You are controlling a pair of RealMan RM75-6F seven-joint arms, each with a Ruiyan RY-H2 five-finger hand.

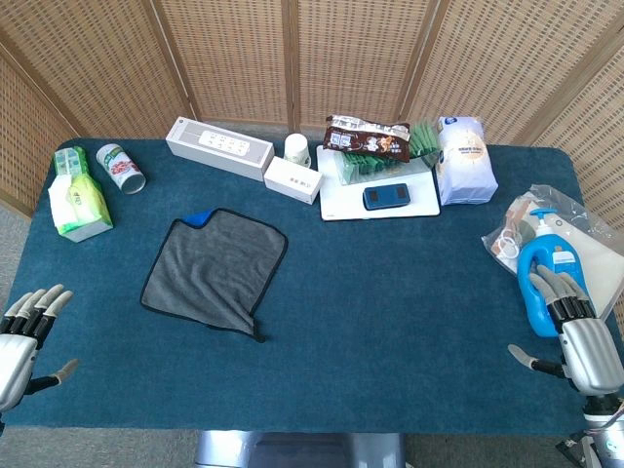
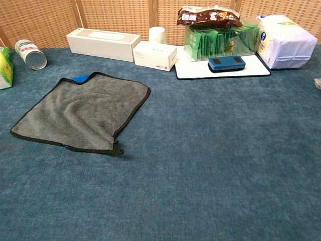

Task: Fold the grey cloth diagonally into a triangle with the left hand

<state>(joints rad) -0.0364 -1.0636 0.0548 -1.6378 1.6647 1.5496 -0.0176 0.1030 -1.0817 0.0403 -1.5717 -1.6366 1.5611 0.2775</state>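
Note:
The grey cloth (image 1: 215, 271) (image 2: 83, 112) lies flat and unfolded on the blue table, left of centre, with a dark hem and its blue underside showing at the far corner. My left hand (image 1: 24, 336) hovers at the table's near left corner, fingers spread and holding nothing, well apart from the cloth. My right hand (image 1: 575, 336) is at the near right edge, fingers apart and empty, just in front of a blue bottle (image 1: 539, 268). Neither hand shows in the chest view.
Along the back stand a green tissue pack (image 1: 78, 198), a tipped can (image 1: 121, 169), a long white box (image 1: 218, 148), a small white box (image 1: 292, 179), a white tray (image 1: 378, 207) with a snack bag, green packets and a blue case, and a white bag (image 1: 463, 160).

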